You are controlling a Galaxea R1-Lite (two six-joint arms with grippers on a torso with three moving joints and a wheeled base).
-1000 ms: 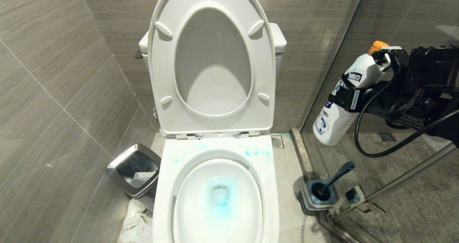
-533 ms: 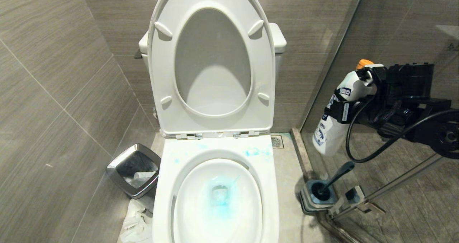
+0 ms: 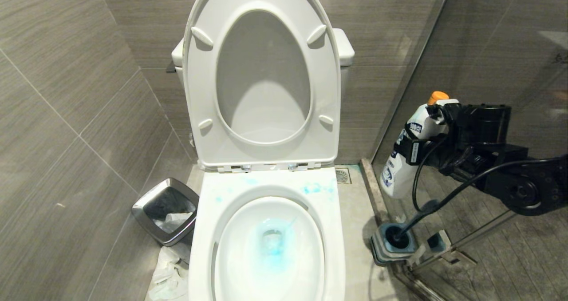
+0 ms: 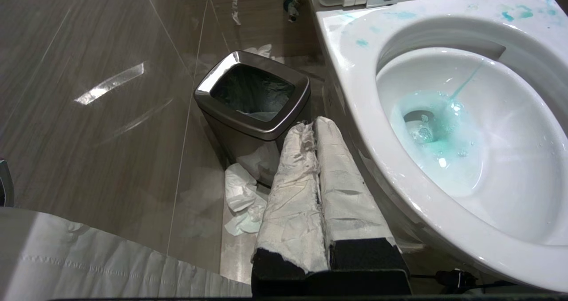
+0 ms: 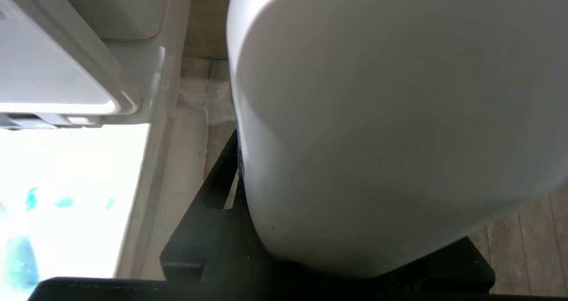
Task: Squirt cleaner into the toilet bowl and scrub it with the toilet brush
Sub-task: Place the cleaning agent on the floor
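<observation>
The toilet bowl [image 3: 266, 243] sits wide open off to the left of the working gripper, seat and lid tipped up against the tank, and there is blue cleaner pooled around the drain with a few blue splashes on the rear rim, so the squirting part looks done to me. Now the right gripper [image 3: 410, 148] is out beside the toilet, over by the glass partition, clamped around the middle of the cleaner [image 3: 399, 168], which hangs nearly upright in its grip with the orange cap on top and its base clear of the floor. Just below that bottle and a touch nearer us stands the toilet brush [image 3: 415, 219], its black head sunk in the square holder [image 3: 392, 247], its curved handle leaning up toward the gripper. I read this as the put-away step: the bottle wants setting down on the floor without knocking the brush handle, then the jaws letting go and shifting down to that handle. Far across on the other side of the bowl, the left gripper [image 4: 317, 176] sits parked with its padded fingers pressed together, holding nothing, close to the steel bin [image 3: 166, 210].
</observation>
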